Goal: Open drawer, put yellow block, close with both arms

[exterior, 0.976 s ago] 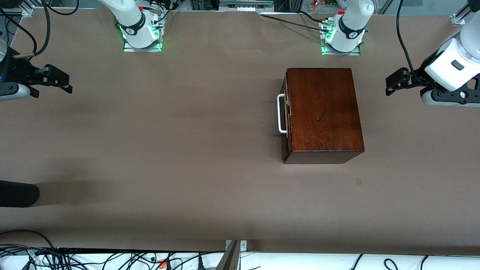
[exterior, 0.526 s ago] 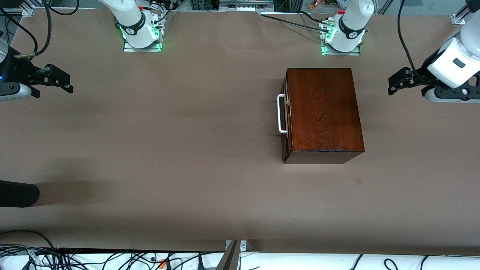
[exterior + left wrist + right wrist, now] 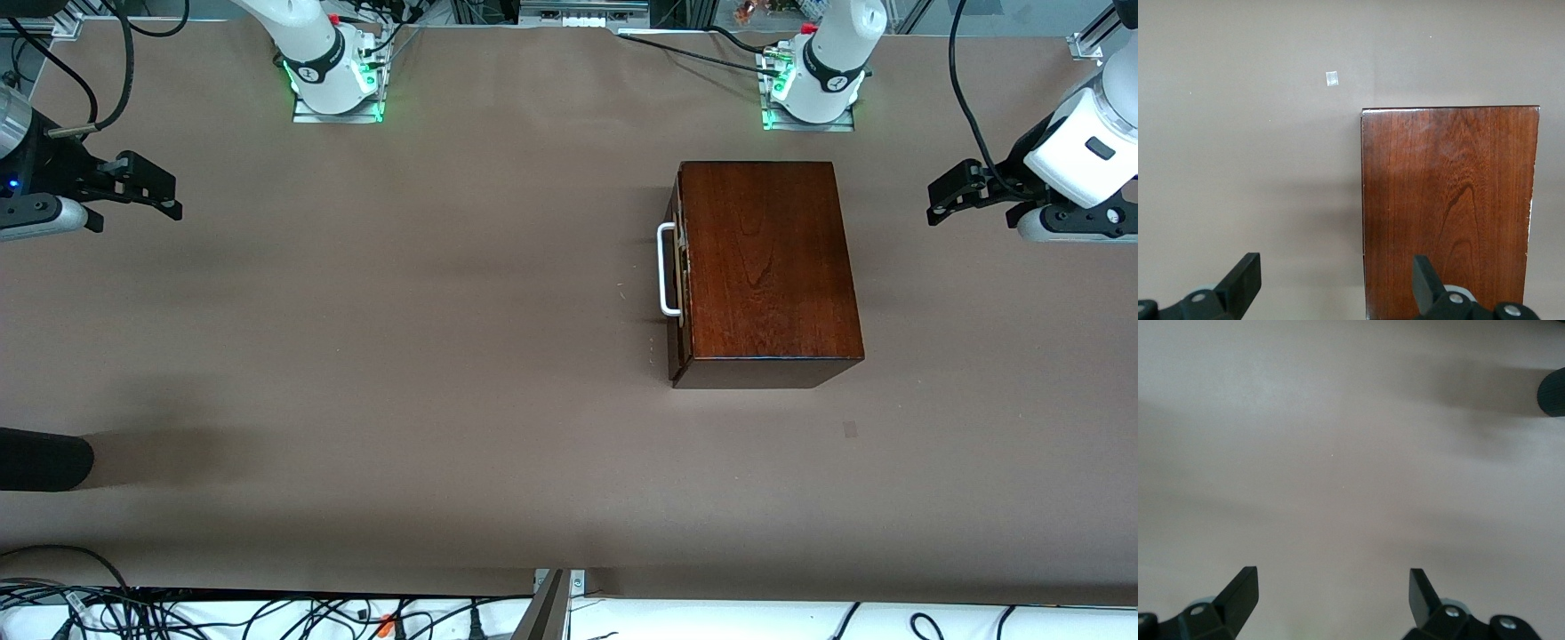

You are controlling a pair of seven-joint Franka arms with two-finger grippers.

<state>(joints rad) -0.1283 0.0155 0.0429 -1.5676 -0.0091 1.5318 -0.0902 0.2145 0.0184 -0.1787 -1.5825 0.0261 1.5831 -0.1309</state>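
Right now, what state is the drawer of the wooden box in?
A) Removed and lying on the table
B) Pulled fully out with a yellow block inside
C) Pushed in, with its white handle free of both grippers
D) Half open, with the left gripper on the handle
C: the drawer sits flush in the wooden box, and the white handle is bare, with the left gripper and right gripper both open at the table's ends.

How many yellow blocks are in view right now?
0. None shows on the table, and the drawer of the wooden box is shut, so one may be hidden inside. Both claws, left and right, are open.
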